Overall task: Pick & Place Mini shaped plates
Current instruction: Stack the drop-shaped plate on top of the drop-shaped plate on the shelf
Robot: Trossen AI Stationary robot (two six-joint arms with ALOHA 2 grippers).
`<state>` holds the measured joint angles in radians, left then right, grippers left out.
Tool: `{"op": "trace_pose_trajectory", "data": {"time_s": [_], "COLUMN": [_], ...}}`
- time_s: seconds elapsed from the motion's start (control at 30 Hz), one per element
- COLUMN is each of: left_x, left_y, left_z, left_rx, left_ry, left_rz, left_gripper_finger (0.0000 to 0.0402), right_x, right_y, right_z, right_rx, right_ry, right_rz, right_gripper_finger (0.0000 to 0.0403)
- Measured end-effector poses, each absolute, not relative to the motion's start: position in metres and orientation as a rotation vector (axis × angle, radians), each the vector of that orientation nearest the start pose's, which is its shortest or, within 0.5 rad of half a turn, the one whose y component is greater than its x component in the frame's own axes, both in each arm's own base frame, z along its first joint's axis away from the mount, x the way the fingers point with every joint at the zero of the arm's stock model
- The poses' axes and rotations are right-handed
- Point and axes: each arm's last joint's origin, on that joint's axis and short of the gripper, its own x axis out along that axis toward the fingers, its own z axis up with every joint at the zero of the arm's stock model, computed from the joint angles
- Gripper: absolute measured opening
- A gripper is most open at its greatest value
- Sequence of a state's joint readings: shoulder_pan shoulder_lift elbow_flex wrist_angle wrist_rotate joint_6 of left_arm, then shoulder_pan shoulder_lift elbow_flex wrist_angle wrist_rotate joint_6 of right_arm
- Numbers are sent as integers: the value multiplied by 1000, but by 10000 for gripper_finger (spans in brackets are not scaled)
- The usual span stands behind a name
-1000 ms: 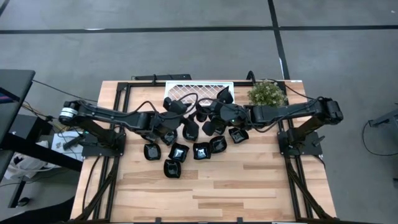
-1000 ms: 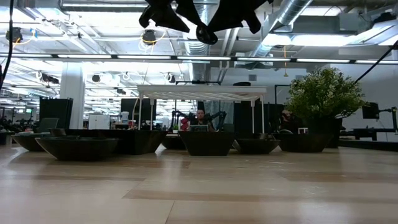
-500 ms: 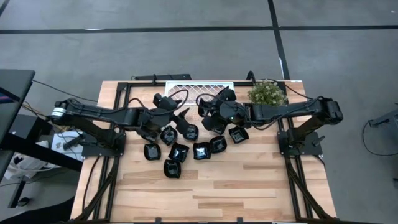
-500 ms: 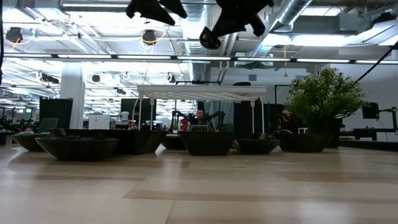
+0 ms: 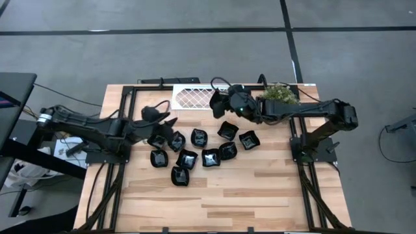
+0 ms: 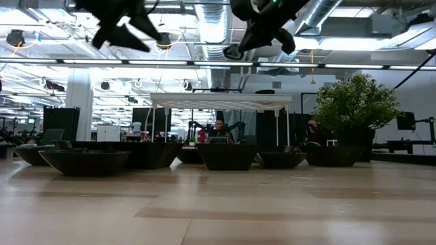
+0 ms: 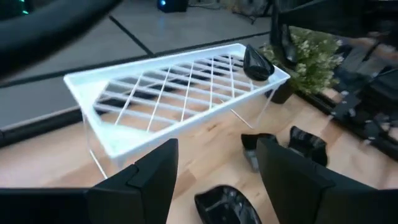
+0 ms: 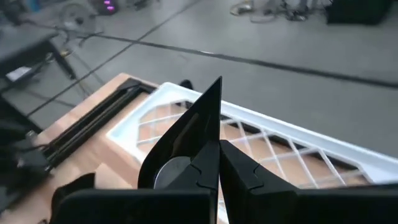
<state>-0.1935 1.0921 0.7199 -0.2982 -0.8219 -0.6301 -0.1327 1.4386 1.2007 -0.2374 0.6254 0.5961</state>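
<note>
The white lattice tray (image 5: 198, 97) is taken as the landmark; it stands at the far edge of the wooden table (image 5: 214, 195).

The right gripper (image 5: 217, 103) is held just above the tray's right end, beside the green plant (image 5: 281, 95). Its fingers (image 8: 205, 140) are pressed together on a mini shaped plate (image 7: 256, 64), which is seen edge-on above the lattice. What seems to be a round mark shows on the plate's underside, though it is too blurred to be read.

The left gripper (image 5: 168, 121) is raised in front of the tray's left end, its fingers (image 7: 283, 180) spread wide with nothing between them.

The other mini shaped plates (image 5: 203, 148) lie in a loose cluster on the table in front of the tray, some touching.

No brand, label or writing can be made out anywhere.
</note>
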Motion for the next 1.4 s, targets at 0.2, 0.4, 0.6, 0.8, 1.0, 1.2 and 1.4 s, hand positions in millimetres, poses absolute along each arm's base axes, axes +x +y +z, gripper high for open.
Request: {"op": "trace_pose_trajectory", "data": {"time_s": [0.2,0.4,0.6,0.8,1.0,1.2,1.4], "left_x": [178,151,138,130,122,113,106], "left_y": [-25,-26,-32,-37,-36,-32,-28], "left_z": [240,235,238,244,250,256,261], "left_rx": [-276,-301,-244,-165,-138,-116,-83], "left_ry": [305,250,238,232,220,180,150], "left_rz": [710,648,549,470,386,365,356], "left_gripper_finger": [221,221,219,214,214,214,214], "right_x": [305,299,290,280,275,271,262], "right_y": [-77,-89,-96,-100,-99,-108,-125], "right_z": [316,314,316,315,316,315,313], "right_rx": [566,639,735,824,900,954,1020], "right_ry": [249,228,228,243,230,241,289], "right_rz": [-967,-1027,-1038,-1084,-1095,-1095,-1095], "right_gripper_finger": [0,0,0,0,0,0,0]}}
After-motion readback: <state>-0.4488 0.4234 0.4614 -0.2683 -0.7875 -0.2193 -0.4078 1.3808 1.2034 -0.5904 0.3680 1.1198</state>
